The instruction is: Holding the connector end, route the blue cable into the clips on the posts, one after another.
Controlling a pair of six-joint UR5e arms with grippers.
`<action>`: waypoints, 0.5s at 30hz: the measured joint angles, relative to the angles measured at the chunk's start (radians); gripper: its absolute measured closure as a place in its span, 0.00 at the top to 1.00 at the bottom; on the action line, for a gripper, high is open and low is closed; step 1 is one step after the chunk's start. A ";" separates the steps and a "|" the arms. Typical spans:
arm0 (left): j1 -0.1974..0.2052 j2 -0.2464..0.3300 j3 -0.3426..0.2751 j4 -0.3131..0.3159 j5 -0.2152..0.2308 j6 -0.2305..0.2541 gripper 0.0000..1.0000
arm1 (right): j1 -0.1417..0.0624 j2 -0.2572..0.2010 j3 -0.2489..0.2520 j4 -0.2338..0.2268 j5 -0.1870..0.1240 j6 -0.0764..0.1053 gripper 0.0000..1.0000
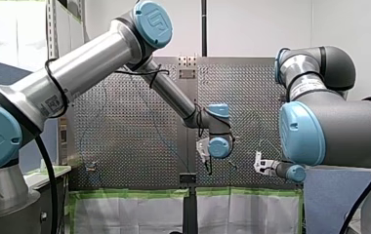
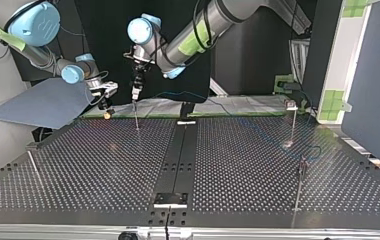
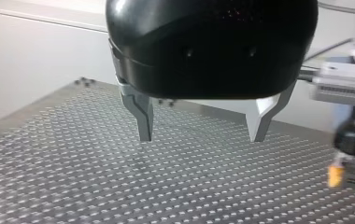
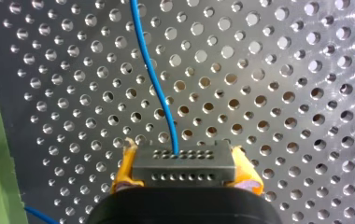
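Right tool (image 4: 183, 161) is clamped tight on the grey connector (image 4: 185, 171), with yellow pads (image 4: 124, 170) pressed on both of its sides. Blue cable (image 4: 154, 79) leaves the connector and runs ahead of the tool over the perforated surface (image 4: 283, 93).

Left tool (image 3: 201, 133) is wide open, its 2 metal fingers (image 3: 143, 119) well apart with nothing held, hovering above the surface.

Top view: both tools are in the upper left of the frame near the surface's far edge, the right tool left of the left tool. Left tool hangs just above the top of the far-left post (image 2: 137, 117); cannot tell if they touch. Cable shows only as a faint blue line from the upper middle of the frame across the right half of the surface toward the right-side posts.

3 more posts:
- far-right post (image 2: 294, 122), upper right
- near-right post (image 2: 300, 185), lower right
- near-left post (image 2: 33, 167), lower left
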 joint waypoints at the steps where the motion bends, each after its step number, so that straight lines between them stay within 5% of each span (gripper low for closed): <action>1: 0.001 0.008 -0.008 0.008 -0.004 -0.006 0.98 | 0.000 0.000 0.000 0.000 0.000 0.000 0.00; 15: 0.012 0.150 -0.150 0.105 -0.054 -0.021 0.98 | 0.002 0.002 0.000 -0.001 -0.010 0.003 0.00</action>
